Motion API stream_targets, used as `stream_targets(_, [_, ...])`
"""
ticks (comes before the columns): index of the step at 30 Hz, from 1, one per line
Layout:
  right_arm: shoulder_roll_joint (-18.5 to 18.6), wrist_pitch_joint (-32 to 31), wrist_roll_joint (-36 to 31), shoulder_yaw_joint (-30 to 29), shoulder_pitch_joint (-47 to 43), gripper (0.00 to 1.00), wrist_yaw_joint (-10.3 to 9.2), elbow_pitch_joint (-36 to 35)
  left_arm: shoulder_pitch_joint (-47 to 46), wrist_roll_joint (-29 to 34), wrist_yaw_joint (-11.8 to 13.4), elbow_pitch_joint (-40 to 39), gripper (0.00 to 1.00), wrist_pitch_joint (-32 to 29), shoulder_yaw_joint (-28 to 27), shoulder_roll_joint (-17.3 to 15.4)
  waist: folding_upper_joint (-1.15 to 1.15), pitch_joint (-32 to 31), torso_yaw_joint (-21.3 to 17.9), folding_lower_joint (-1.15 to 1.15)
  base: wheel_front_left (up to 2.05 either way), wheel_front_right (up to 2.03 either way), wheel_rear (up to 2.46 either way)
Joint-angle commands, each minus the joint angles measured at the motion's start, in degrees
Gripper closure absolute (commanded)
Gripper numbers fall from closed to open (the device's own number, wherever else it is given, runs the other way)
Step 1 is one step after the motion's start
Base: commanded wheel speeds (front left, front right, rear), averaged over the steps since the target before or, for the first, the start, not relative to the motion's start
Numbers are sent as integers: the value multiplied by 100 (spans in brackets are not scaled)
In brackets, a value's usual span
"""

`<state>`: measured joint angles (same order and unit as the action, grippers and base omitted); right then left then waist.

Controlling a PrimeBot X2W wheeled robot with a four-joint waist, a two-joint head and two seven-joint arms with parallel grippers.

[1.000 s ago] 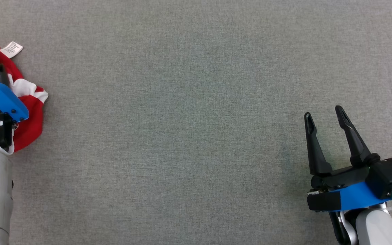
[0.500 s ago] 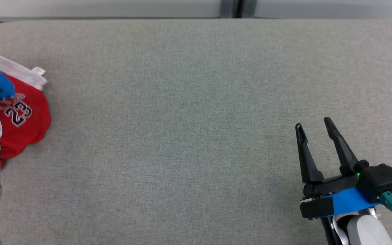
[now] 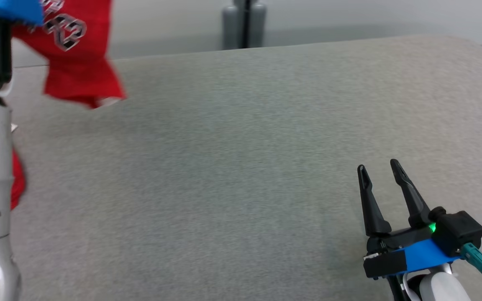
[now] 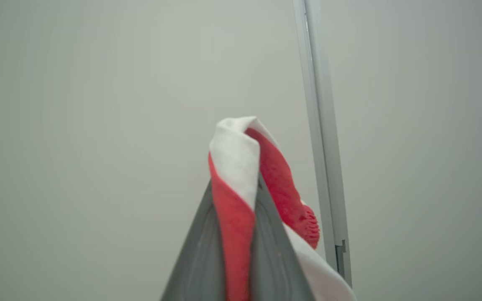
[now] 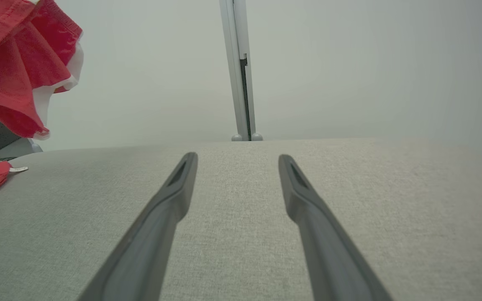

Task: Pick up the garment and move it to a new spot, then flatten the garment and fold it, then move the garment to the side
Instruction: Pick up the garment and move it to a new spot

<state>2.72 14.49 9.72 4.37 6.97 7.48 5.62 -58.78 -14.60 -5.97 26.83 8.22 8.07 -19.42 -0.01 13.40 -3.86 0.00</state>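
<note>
While the left gripper (image 4: 236, 188) pinches a red-and-white fold of the garment (image 3: 78, 62) between its closed fingers, the cloth hangs at the upper left of the head view, above the grey surface (image 3: 241, 167). At the lower right, the right gripper (image 3: 378, 165) has its fingers spread and holds nothing.

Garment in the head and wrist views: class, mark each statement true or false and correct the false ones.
1. The left gripper is shut on the garment. True.
2. The right gripper grips a sleeve. False: it is open and holds nothing.
3. The whole garment lies flat on the grey surface. False: most of it hangs bunched from the left gripper.
4. The garment is red with white trim and printed numerals. True.
</note>
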Motion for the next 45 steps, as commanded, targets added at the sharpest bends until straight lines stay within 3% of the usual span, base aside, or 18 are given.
stream_targets(1, [31, 38, 44, 6, 4, 0, 3, 26, -131, -1, -18, -241, 100, -58, 88, 84, 1, -114, -236, 0, 0, 0, 0])
stream_targets(8, [30, 71, 242, 91, 56, 0, 3, 176, -459, -148, -99, -1093, 100, -466, 686, 552, 1, -76, -1028, 0, 0, 0, 0])
stream_targets(16, [29, 75, 427, 99, 46, 0, 3, 93, -64, -205, -132, -921, 100, -590, 1510, 976, 1, 56, -1582, 0, 0, 0, 0])
stream_targets(33, [30, 76, 410, 103, 60, 0, 3, 203, 2014, -527, -148, 1008, 100, 31, 2884, 1354, 1, 93, -1427, 0, 0, 0, 0])
stream_targets(34, [29, 76, 391, 92, 46, 0, 3, 227, 2120, -562, -149, 1177, 78, 83, 2987, 1405, 1, 78, -1378, 0, 0, 0, 0])
stream_targets(35, [29, 76, 381, 91, 35, 0, 3, 240, 2131, -562, -149, 1226, 0, 135, 3030, 1426, 1, 63, -1350, 0, 0, 0, 0])
stream_targets(45, [29, 76, 292, 61, -101, 0, 3, 366, 2140, -684, -41, 591, 0, 657, 3031, 1586, 1, -281, -977, 0, 0, 0, 0])
